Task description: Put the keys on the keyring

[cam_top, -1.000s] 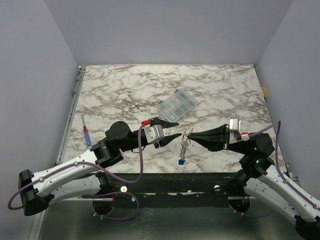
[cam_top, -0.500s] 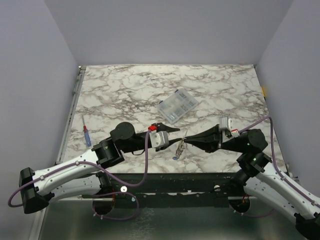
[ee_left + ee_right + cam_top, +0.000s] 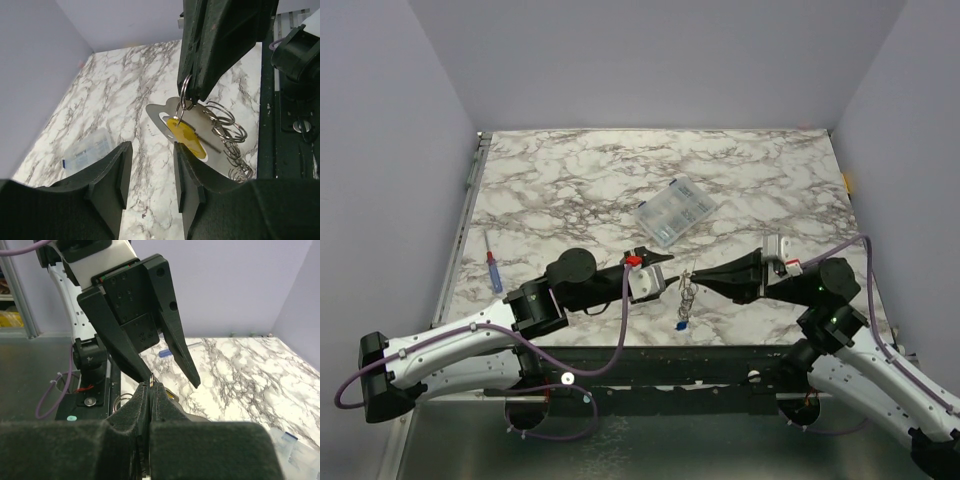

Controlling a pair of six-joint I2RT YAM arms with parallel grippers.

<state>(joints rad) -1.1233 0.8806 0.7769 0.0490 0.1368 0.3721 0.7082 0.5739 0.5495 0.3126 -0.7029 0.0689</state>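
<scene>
Between the two arms, over the near part of the table, the keyring hangs from the right gripper, whose fingers are pressed together on its small top ring. The rest droops as loose wire loops toward the tabletop. Facing it head-on is the left gripper, jaws apart, nothing between them. Relation that matters: the yellow key sits just beyond the left fingertips, straight ahead and a touch toward the right-hand finger in the left wrist view, directly under the right gripper's tips. Its long axis runs diagonally away from the pinched ring, skewed to the line between the left fingers. My read: the left arm is the nearer free one and needs only a short advance, probably with some wrist roll to square up; the right is tied up as holder. Lower down, the blue key ends the hanging bundle in the top view, closer to the near table edge and apart from both grippers. Unclear: a flat silvery plate behind the yellow head could be the key blade or a separate tag. Can't tell whether either key is already threaded on the wire or just tangled in it, nor whether the blue key touches the table. Right wrist view is mostly the open left gripper, table and walls, with parts of the bundle showing beside its own fingers. Neither wrist view shows the blue key.
</scene>
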